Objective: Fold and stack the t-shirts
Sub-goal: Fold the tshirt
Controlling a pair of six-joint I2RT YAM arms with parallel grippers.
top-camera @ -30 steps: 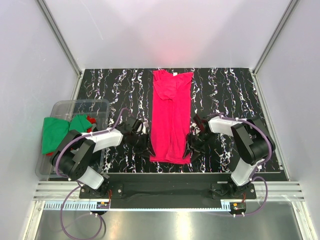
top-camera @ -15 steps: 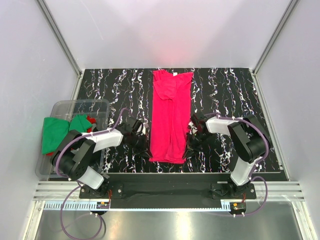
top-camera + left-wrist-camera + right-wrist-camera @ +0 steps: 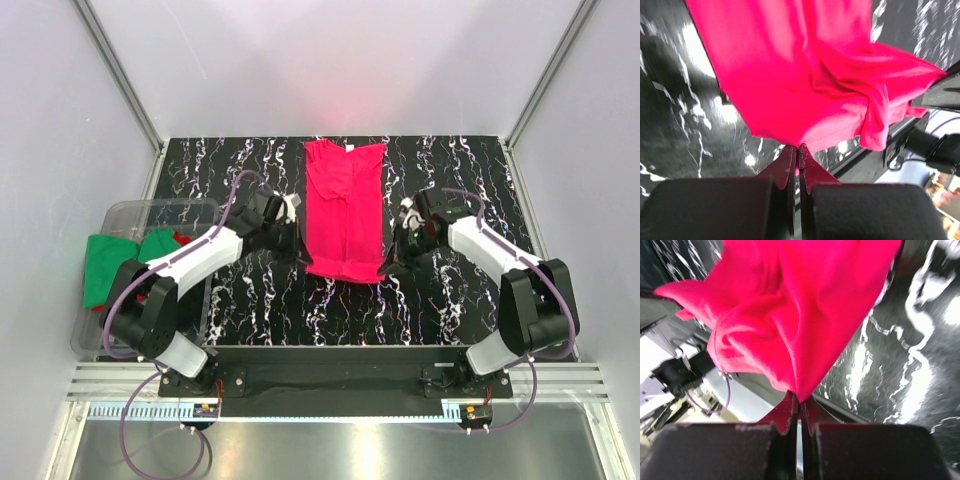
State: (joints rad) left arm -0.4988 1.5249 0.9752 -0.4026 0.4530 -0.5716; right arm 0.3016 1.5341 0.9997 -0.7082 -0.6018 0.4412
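Crimson t-shirt (image 3: 344, 205) mid-table, near hem raised. Left gripper (image 3: 799, 156) and right gripper (image 3: 799, 404) pinch its hem corners; the wrist cams and top view show that. Top view only: clear bin (image 3: 205, 207) far left, green shirt (image 3: 105, 268) and red shirt (image 3: 181, 238) in it.

A: What colour is the middle shirt (image 3: 343, 215)?
B: Bright pink-red all over. No pattern.
A: And the table (image 3: 450, 300)?
B: Black, with thin white squiggly lines.
A: What's on the left?
B: A see-through box (image 3: 160, 204) with a green shirt (image 3: 105, 265) and a bit of red cloth (image 3: 183, 239). The left arm (image 3: 200, 265) and right arm (image 3: 480, 250) are white and black, with purple wires (image 3: 120, 305).
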